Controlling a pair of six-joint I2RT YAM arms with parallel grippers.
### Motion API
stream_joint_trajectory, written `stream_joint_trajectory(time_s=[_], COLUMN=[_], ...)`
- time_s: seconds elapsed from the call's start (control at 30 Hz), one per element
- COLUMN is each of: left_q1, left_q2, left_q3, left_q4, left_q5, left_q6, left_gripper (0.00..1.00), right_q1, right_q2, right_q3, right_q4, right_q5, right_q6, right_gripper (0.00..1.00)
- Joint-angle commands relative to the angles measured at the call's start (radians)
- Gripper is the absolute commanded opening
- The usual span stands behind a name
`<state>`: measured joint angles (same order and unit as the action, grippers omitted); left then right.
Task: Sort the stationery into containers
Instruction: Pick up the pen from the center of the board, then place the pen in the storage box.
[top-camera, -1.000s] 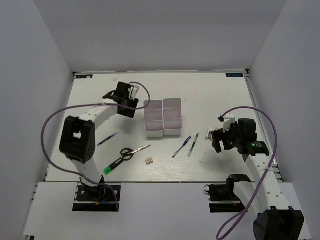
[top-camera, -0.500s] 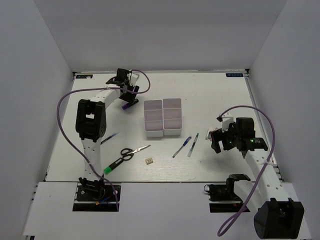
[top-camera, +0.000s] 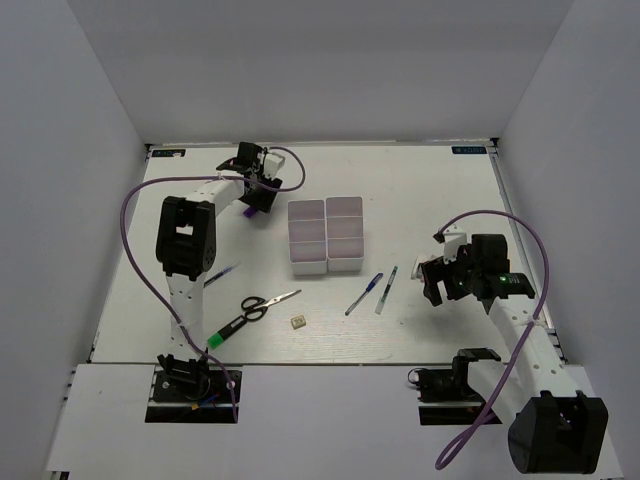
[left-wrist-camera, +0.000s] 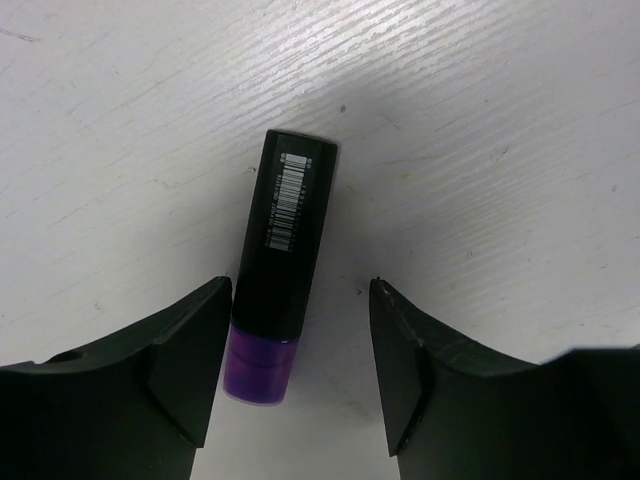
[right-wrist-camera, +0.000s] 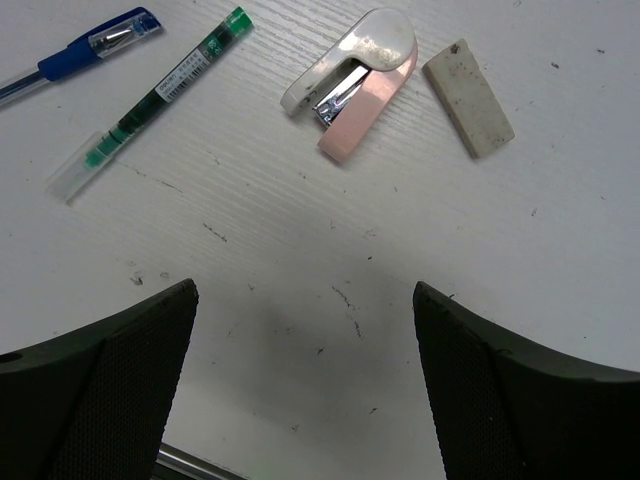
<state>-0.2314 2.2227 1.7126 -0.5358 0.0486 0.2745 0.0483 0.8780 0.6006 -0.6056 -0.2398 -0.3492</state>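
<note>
The purple marker (left-wrist-camera: 285, 235) has a black body and a purple end and lies on the table. My left gripper (left-wrist-camera: 300, 370) is open around it, the marker close to the left finger, a gap on the right. From above, this gripper (top-camera: 254, 198) is just left of the white containers (top-camera: 325, 235), with the marker (top-camera: 250, 211) just showing. My right gripper (right-wrist-camera: 305, 380) is open over bare table; beyond it lie a blue pen (right-wrist-camera: 85, 50), a dark slim pen (right-wrist-camera: 150, 100) and a white eraser (right-wrist-camera: 468, 97). Scissors (top-camera: 265, 305) and a beige block (top-camera: 298, 322) lie near the front.
A pink and white stapler (right-wrist-camera: 350, 85) lies beside the eraser. A green-capped marker (top-camera: 228, 328) lies by the scissors, and another blue pen (top-camera: 222, 277) sits left of them. White walls enclose the table on three sides.
My left arm has come down just left of the containers, and its gripper now stands over the purple marker. The right arm has barely moved.
</note>
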Motion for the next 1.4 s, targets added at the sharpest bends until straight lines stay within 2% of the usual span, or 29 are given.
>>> stream_joint_trajectory(time_s=[0.0,0.13,0.37,0.4,0.5,0.6,0.67,0.8,1.0,1.1,1.23,1.33,1.37], left_q1=[-0.003,-0.006,-0.011,-0.013,0.000,0.017,0.035,0.021,-0.040,-0.049,-0.051,-0.043,-0.042], left_q2=[0.001,0.018,0.000,-0.008,-0.070,-0.190,-0.317,-0.492,-0.638,-0.656,-0.679,-0.696,-0.687], left_q3=[0.001,-0.018,-0.097,-0.110,-0.131,-0.156,-0.205,-0.287,-0.367,-0.386,-0.462,-0.544,-0.554], left_q4=[-0.013,-0.020,-0.030,-0.033,-0.030,0.018,0.048,0.147,0.189,0.209,0.387,0.606,0.725], left_q5=[0.005,-0.041,-0.102,-0.116,-0.134,-0.116,-0.058,0.060,0.183,0.374,0.520,0.621,0.651], left_q6=[0.015,0.026,0.022,0.011,-0.040,-0.136,-0.233,-0.311,-0.244,-0.201,-0.198,-0.242,-0.260], left_gripper=[0.67,0.60,0.19,0.09,0.00,0.00,0.00,0.00,0.00,0.00,0.00,0.00,0.00], right_q1=[0.004,0.001,0.002,0.002,-0.001,0.002,0.004,0.001,0.002,0.002,0.002,-0.002,0.001], right_q2=[-0.005,-0.010,-0.022,-0.025,-0.043,-0.056,-0.059,-0.065,-0.070,-0.071,-0.066,-0.062,-0.060], right_q3=[0.039,0.042,0.042,0.041,0.039,0.033,0.034,0.028,0.028,0.028,0.027,0.028,0.028], right_q4=[-0.008,-0.011,-0.010,-0.010,-0.010,-0.006,-0.003,-0.005,-0.006,-0.008,-0.010,-0.011,-0.010], right_q5=[0.002,-0.001,-0.003,-0.006,-0.018,-0.030,-0.038,-0.046,-0.055,-0.061,-0.069,-0.062,-0.064], right_q6=[-0.007,-0.004,0.003,0.003,0.003,0.004,0.004,0.003,0.003,0.003,0.001,0.003,0.003], right_gripper=[0.90,0.90,0.90,0.90,0.90,0.90,0.90,0.90,0.90,0.90,0.90,0.90,0.90])
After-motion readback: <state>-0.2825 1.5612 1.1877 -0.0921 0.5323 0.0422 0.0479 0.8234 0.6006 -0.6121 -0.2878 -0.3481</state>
